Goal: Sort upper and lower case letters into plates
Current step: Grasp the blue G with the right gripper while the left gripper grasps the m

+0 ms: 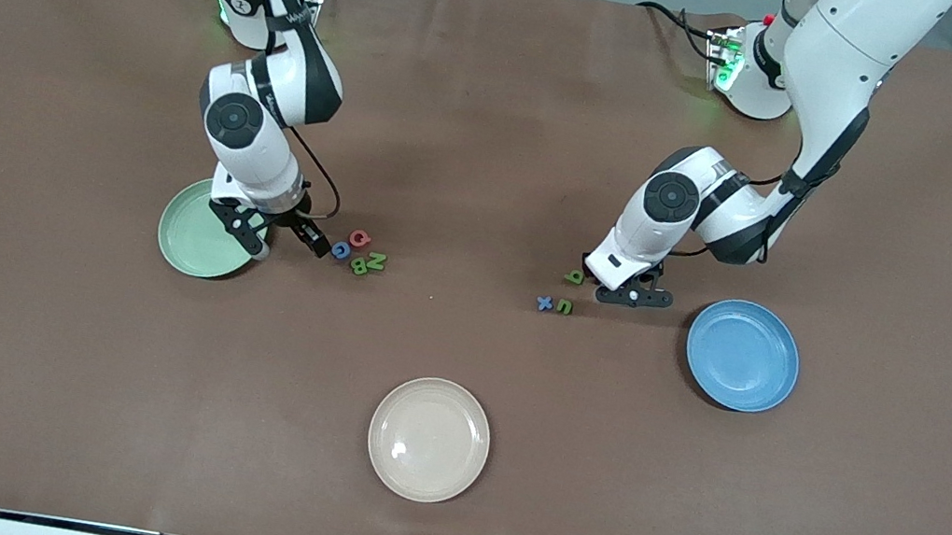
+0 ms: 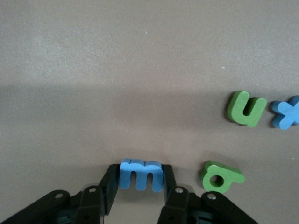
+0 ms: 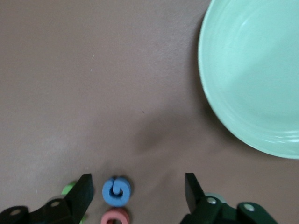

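Note:
My left gripper [image 2: 140,169] is down on the table, shut on a blue letter m [image 2: 141,176] with a finger against each side. Beside it lie a green round letter [image 2: 221,177], a green u [image 2: 246,109] and a blue x [image 2: 287,113]. In the front view this gripper [image 1: 632,295] is next to the blue plate [image 1: 742,355]. My right gripper [image 3: 138,184] is open low over the table, with a blue round letter [image 3: 117,191] between its fingers, close to one of them. A pink letter [image 3: 115,217] lies just past it. The mint green plate [image 3: 252,79] is empty beside this gripper [image 1: 288,241].
A cream-white plate [image 1: 429,439] lies near the table's front edge, in the middle. Two green letters [image 1: 368,264] and a pink Q [image 1: 360,238] sit in the cluster by my right gripper. The brown cloth [image 1: 491,166] covers the whole table.

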Available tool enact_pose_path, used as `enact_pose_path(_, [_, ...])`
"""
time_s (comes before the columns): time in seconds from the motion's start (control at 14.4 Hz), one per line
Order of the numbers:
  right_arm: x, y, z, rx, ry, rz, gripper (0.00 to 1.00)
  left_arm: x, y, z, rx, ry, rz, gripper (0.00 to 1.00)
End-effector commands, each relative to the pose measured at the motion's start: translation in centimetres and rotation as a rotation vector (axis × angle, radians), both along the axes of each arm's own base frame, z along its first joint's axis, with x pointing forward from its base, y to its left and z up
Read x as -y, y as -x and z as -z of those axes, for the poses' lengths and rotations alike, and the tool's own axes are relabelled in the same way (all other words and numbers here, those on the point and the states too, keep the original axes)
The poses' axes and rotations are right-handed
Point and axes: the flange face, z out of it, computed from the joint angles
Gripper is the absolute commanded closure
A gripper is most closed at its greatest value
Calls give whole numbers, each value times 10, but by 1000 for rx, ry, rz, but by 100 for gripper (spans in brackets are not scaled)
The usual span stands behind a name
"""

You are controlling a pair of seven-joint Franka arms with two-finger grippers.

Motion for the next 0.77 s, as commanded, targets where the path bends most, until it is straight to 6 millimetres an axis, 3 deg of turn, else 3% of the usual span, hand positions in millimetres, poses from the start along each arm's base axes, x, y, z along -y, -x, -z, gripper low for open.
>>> enact_pose_path(0.0, [-15,2,15,6,-5,41,17,-6,6,-2,10,-12,10,73])
enact_pose_path(0.14, [-20,-1,20,1,-3,64,20,-9,1,-11,31,-12,11,82])
enact_pose_path(0.35, [-30,-1,26,-2,-1,75,22,-20,-11,-42,76,-24,28,85])
enact_pose_path(0.56, [-32,-1,31,-6,2,70,31,-59,-31,-78,95,-75,62,85])
enact_pose_path(0.7, [-33,-1,35,-9,5,70,34,-95,-42,-91,106,-86,104,85])
